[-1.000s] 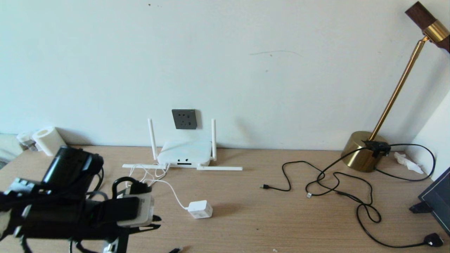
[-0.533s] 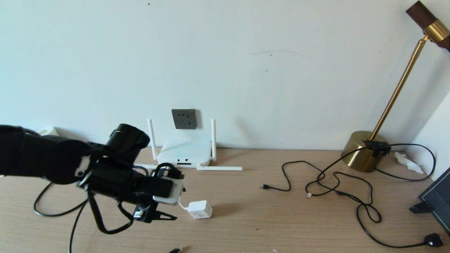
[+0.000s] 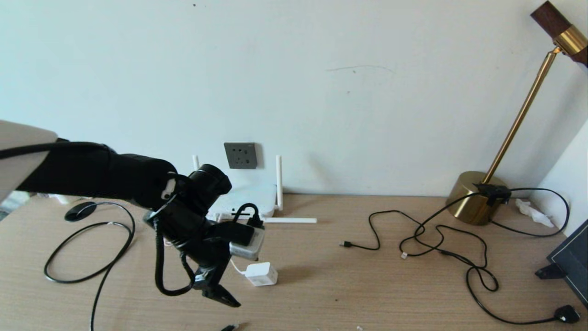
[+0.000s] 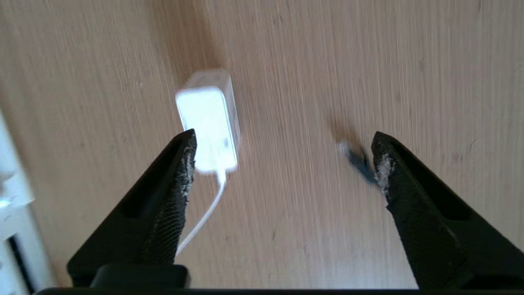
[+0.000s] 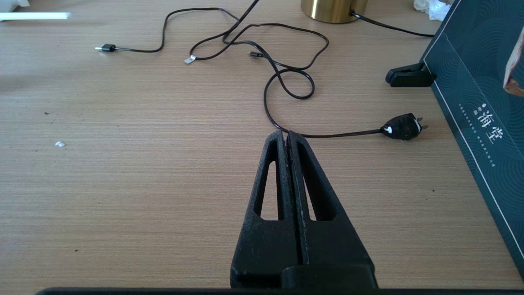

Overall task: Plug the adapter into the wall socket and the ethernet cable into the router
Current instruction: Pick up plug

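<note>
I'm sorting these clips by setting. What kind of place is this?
Probably a home or office desk against a wall: a wooden tabletop, a brass desk lamp, a wall socket above a router, and loose cables.

A light wood-grain table (image 3: 349, 280) runs up to a pale wall. On it, near the wall, sits a flat white router (image 3: 262, 195) with slim stick antennas, two of them lying flat on the wood. In front of it lies a small white cube adapter (image 3: 262, 274) on a thin white cord. A thick black cable (image 3: 92, 257) loops at the left side. To the right, thinner black cords (image 3: 441, 243) tangle beside a round brass lamp base (image 3: 471, 197), ending in a black plug (image 3: 566, 314). A dark blue box (image 5: 483, 119) stands at the right edge.
</note>
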Controlling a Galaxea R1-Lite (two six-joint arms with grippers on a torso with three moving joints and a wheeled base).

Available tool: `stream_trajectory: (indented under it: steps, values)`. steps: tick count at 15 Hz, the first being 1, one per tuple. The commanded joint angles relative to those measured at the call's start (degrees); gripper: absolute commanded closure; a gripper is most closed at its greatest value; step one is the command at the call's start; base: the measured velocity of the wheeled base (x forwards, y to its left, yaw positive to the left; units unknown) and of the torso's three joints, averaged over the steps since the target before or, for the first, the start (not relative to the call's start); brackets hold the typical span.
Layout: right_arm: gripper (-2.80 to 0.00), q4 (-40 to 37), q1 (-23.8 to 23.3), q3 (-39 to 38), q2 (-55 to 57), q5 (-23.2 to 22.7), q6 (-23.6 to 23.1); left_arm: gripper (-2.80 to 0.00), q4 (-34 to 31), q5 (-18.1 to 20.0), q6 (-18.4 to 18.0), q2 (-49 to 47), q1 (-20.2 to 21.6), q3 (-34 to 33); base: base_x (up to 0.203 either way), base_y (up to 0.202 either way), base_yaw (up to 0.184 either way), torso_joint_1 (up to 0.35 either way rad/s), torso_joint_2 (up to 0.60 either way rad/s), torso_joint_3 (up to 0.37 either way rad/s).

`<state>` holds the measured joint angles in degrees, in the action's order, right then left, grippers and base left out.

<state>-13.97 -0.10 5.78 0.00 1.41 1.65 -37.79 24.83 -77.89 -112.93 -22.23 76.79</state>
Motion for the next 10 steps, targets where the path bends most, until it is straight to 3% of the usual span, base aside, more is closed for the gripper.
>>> stream_trajectory:
  steps: [1,5,10]
  values:
    - [0.0,-0.1,0.0,0.0,0.0,0.0,0.0,-2.8,-0.2,1.5,2.5,-3.5,-1.6,3.0,0.0,0.0,0.0,0.0,0.0,0.0]
    - [0.0,-0.1,0.0,0.0,0.0,0.1,0.0,-2.8,-0.3,2.1,4.2,-7.1,-2.0,8.3,0.0,0.0,0.0,0.0,0.0,0.0]
    - [0.0,-0.1,0.0,0.0,0.0,0.1,0.0,-2.8,-2.9,0.0,4.8,-7.1,-1.6,8.6,0.0,0.0,0.0,0.0,0.0,0.0]
